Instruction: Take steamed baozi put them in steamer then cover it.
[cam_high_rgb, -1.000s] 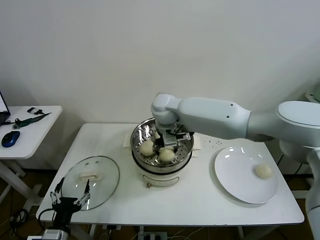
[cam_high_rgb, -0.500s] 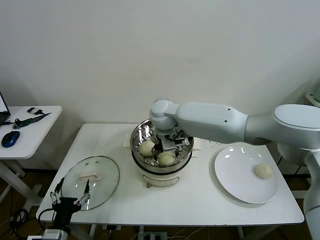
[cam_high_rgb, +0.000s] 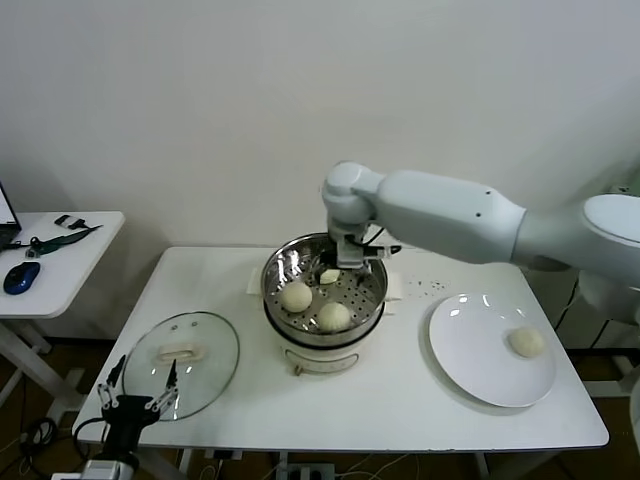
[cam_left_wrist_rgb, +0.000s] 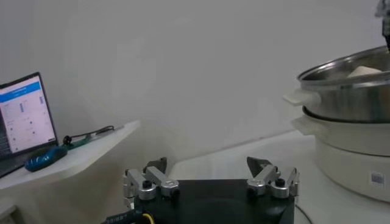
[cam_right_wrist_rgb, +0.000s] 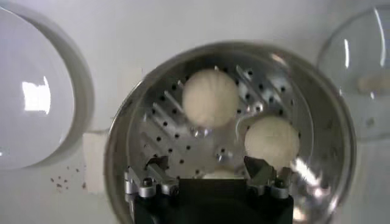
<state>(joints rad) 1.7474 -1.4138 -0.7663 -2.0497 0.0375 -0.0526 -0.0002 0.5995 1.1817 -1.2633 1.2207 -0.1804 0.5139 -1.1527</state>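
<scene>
The steamer stands mid-table on its white pot base. Three baozi lie in it: one on the left, one at the front, and one at the back, partly hidden by my right gripper. My right gripper hangs open and empty above the steamer's back; in the right wrist view two baozi show fully. A fourth baozi lies on the white plate. The glass cover lies on the table's front left. My left gripper is parked open below it.
A low side table with a blue mouse stands at the far left, with a laptop in the left wrist view. The steamer shows there too. The wall is close behind the table.
My right gripper has risen out of the steamer and moved back and to the right, leaving a third baozi at the back of the basket. The left arm has not moved.
</scene>
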